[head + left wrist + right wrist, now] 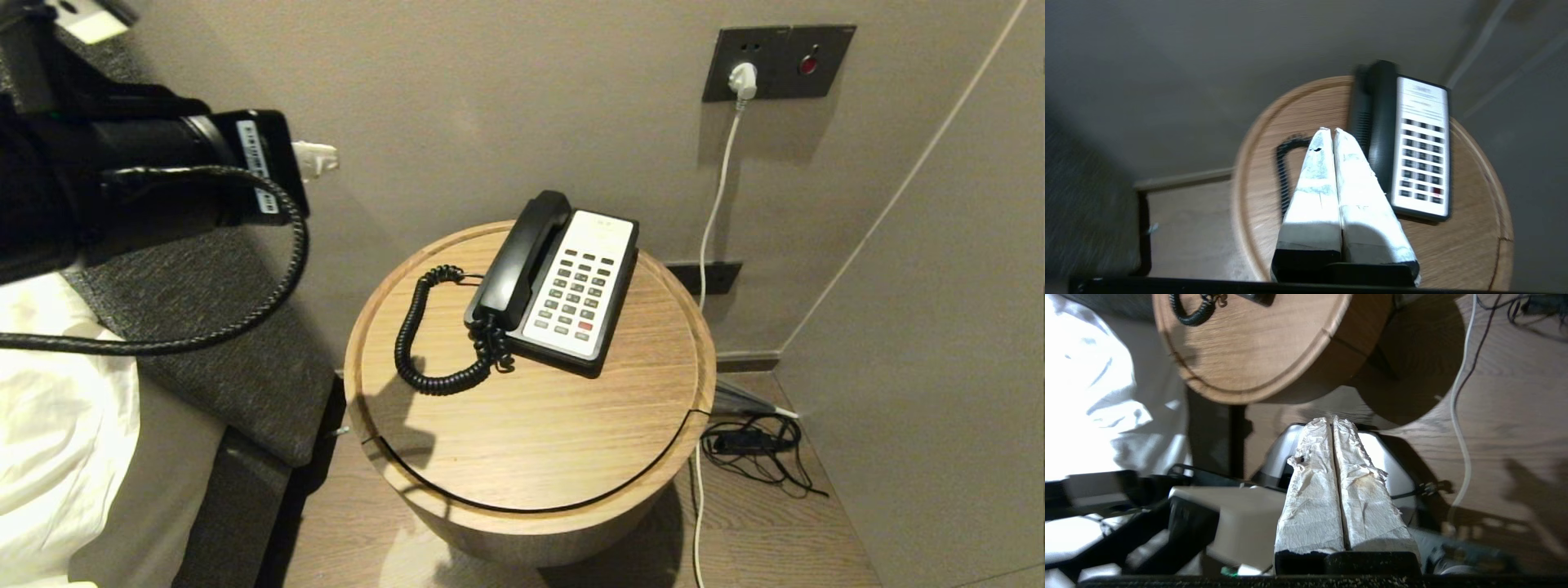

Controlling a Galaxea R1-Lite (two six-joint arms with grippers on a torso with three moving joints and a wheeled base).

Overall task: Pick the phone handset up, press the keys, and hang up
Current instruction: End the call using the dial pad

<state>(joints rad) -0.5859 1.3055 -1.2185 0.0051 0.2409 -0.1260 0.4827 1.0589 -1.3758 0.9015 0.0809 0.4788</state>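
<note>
A black handset (522, 257) rests in the cradle of a black phone with a white keypad face (581, 282), on a round wooden table (531, 441). A coiled black cord (424, 339) loops off to the phone's left. My left gripper (322, 159) is shut and empty, high up and to the left of the table, away from the phone. In the left wrist view its white-wrapped fingers (1331, 134) are pressed together above the table, with the handset (1380, 122) just beside them. My right gripper (1331, 421) is shut and empty, low beside the table over the robot base, out of the head view.
A wall stands close behind the table, with a socket panel and white plug (741, 80) and a white cable hanging down. Black cables (755, 445) lie on the floor at the right. A grey headboard and white bedding (57, 441) are at the left.
</note>
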